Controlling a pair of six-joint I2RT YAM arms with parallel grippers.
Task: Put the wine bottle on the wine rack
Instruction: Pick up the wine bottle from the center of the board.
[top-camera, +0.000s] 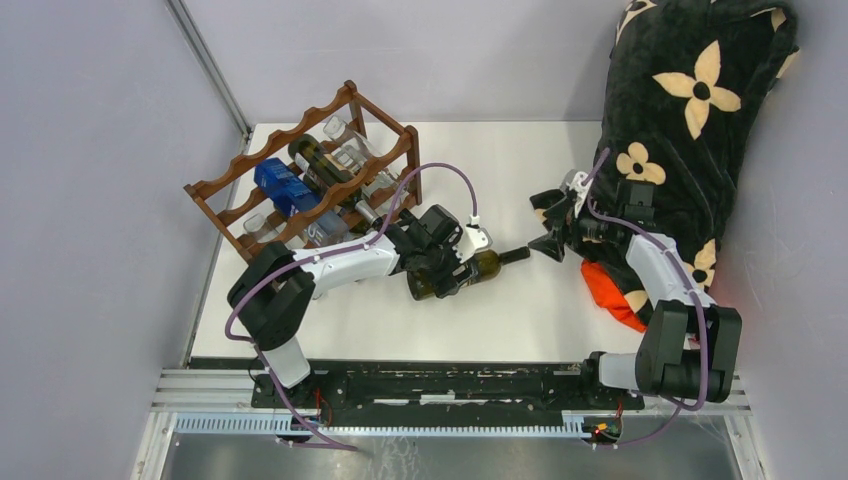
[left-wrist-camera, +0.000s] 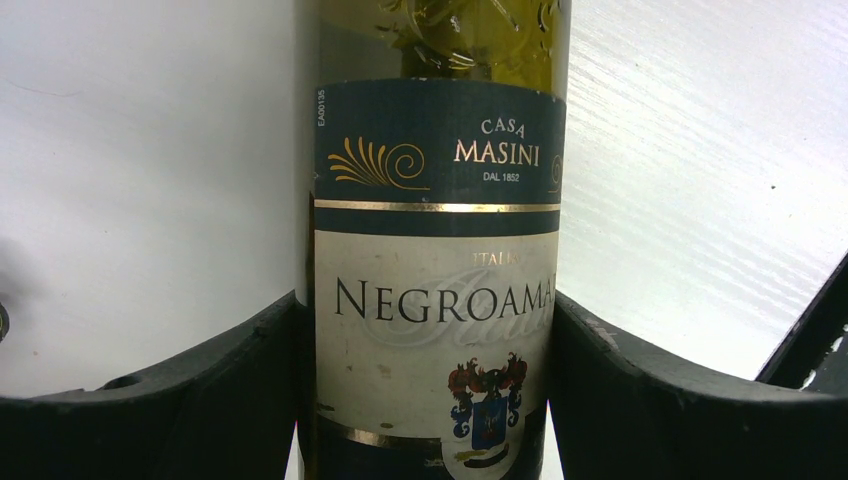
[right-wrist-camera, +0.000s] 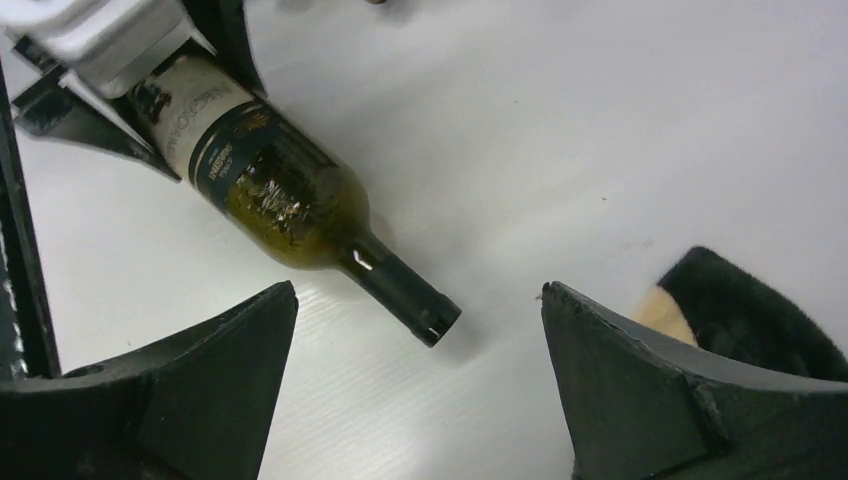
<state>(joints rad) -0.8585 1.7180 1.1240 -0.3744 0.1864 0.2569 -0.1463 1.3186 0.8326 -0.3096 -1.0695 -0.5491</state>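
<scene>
Dark olive-green glass wine bottle (top-camera: 492, 264) lies on its side on or just above the smooth white table (top-camera: 520, 325); contact can't be told. It sits near the front-right corner of the dark reddish-brown wooden wine rack (top-camera: 270, 140) w/ wavy scalloped rails, but not in it. L gripper (top-camera: 452, 270) is clamped round the bottle's body, black matte fingers pressed on either side of the label. R gripper (top-camera: 550, 237) is spread wide w/ nothing btwn its fingers, just off the bottle's mouth, apart from it.

Rack slots hold a blue box (top-camera: 280, 185), a dark bottle (top-camera: 320, 158) and clear glass bottles (top-camera: 350, 148). A black plush cloth w/ cream flower shapes (top-camera: 690, 110) is heaped at far right, an orange item (top-camera: 610, 290) under its edge.

The L wrist view gives the label most clearly: bottle (left-wrist-camera: 435, 300) reads "CASA MASINI", "NEGROAMA…", dark band w/ gold line, cream paper, small crest; L gripper (left-wrist-camera: 425, 400) hugs both label edges. The R wrist view best shows the full shoulder-to-neck taper: bottle (right-wrist-camera: 290, 195) w/ glossy glass and dark mouth, in front of the R gripper (right-wrist-camera: 417, 300), plush cloth (right-wrist-camera: 745, 300) at its right finger. The rack shows in the top view alone.
</scene>
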